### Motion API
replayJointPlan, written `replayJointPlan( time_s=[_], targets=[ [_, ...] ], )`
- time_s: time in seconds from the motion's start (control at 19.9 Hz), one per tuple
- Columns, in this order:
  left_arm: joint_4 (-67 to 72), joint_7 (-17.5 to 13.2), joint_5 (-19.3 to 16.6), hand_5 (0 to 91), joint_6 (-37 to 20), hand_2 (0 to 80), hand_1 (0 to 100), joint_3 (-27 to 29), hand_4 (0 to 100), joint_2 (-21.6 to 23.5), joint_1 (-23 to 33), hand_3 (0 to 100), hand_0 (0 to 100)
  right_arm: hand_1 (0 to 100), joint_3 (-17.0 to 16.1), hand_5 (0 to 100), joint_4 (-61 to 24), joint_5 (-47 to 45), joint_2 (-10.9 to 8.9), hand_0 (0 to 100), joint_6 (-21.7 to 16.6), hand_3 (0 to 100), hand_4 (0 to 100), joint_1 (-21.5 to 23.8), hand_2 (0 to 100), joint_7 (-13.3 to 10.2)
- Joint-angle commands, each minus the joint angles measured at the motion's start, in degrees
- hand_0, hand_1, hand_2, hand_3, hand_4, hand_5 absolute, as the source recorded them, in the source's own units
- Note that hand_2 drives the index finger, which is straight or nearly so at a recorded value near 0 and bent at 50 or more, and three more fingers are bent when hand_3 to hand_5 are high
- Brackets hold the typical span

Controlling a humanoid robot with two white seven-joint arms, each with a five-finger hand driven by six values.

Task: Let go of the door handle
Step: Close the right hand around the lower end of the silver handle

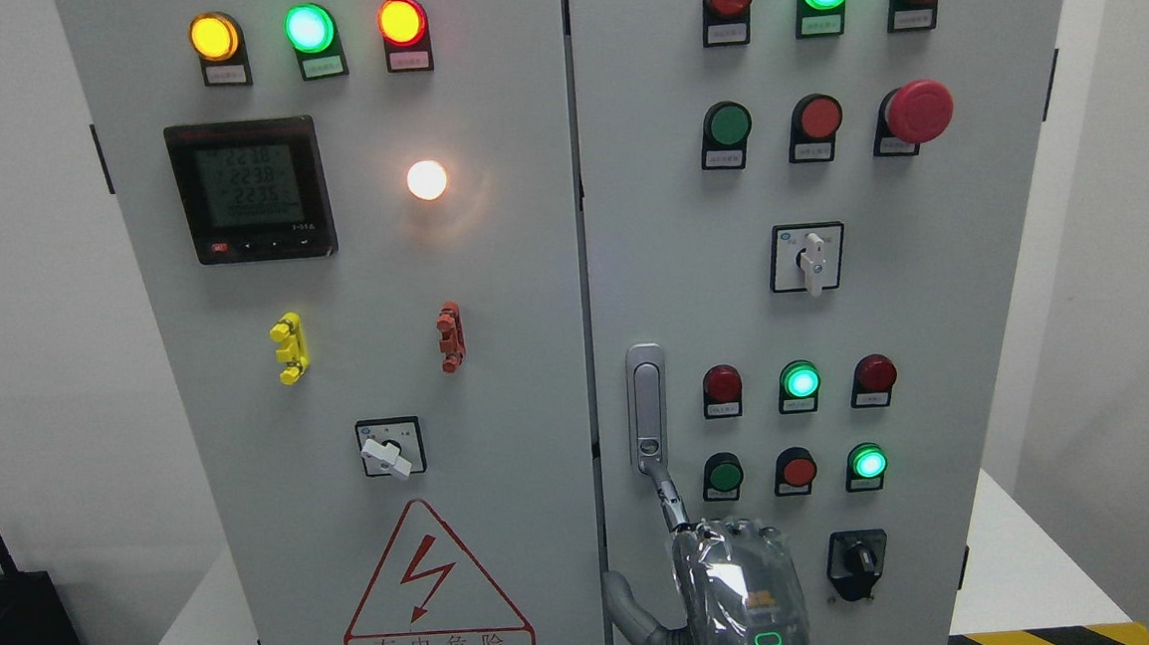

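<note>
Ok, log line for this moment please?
right robot hand: below door handle, index fingertip at its lower end, no grasp | handle: upright | door: shut | left robot hand: out of view

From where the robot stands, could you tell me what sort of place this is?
Probably an electrical or industrial training room: a grey control cabinet with lit indicator lamps, a digital meter and a high-voltage warning triangle. A robot hand reaches toward the door handle.

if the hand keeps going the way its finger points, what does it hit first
The hand points one finger up and slightly left, tip at the bottom of the door handle. It would meet that handle first; contact may already exist, depth is unclear.
</note>
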Motion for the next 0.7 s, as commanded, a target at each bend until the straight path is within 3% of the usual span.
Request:
replayJointPlan(
  time_s=[0.0,0.2,0.65],
  targets=[
    [0.0,0.0,0.0,0.0,0.0,0.0,39,1.0,0,0.0,-1.5,0,12,26,-0.3,100,0.3,-0.1,-0.03,33,0.0,100,100,0.2,0,0.1],
    [0.0,0.0,0.0,0.0,0.0,0.0,39,1.0,0,0.0,-1.5,0,12,26,-0.2,100,0.3,-0.1,0.06,33,0.0,100,100,0.5,0,1.8],
    [0.0,0.0,0.0,0.0,0.0,0.0,39,1.0,0,0.0,-1.5,0,12,26,-0.2,100,0.3,-0.1,-0.03,33,0.0,100,100,0.2,0,1.9]
  ],
)
